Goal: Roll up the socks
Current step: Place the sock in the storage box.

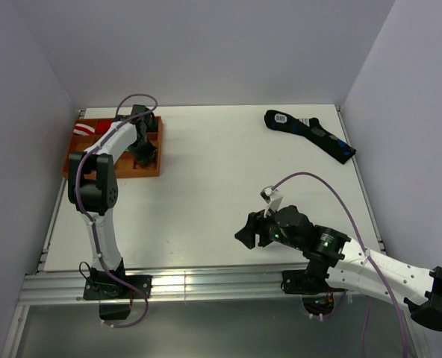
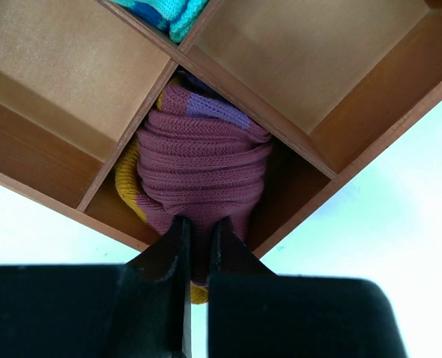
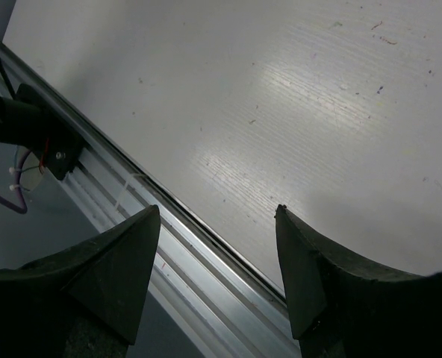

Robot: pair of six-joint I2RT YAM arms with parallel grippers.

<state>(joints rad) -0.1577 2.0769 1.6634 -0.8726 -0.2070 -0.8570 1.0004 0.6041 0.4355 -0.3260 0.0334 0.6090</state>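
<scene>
White worktop [image 1: 228, 186] stretches between plain pale walls, with a ribbed aluminium rail [image 1: 206, 283] along its near edge. Nearest, the right gripper [image 3: 218, 211] hangs low just past that rail. Its two dark fingers [image 3: 124, 261] are spread wide apart (bare worktop and the rail show through the gap in the wrist view).

Farther back on the other side, the left gripper [image 2: 200, 227] reaches down into a brown wooden tray with dividers [image 1: 75, 153]. Its fingers are drawn almost together and pinch a fold of the maroon knit sock [image 2: 202, 175], a bunched roll with an orange edge and a purple band. The roll sits directly ahead of the fingertips and lies in one compartment with empty space to its right, and orange fabric shows to the left of the fingers and beneath them.

Beyond the roll, across a divider, a teal knit bundle [image 2: 169, 13] lies in the next compartment. A red and white bundle [image 1: 86, 128] lies in the tray's far left corner, past the left arm.

Farthest off, a long black sock with blue marks [image 1: 310, 134] lies flat on the worktop, well beyond the right gripper.
</scene>
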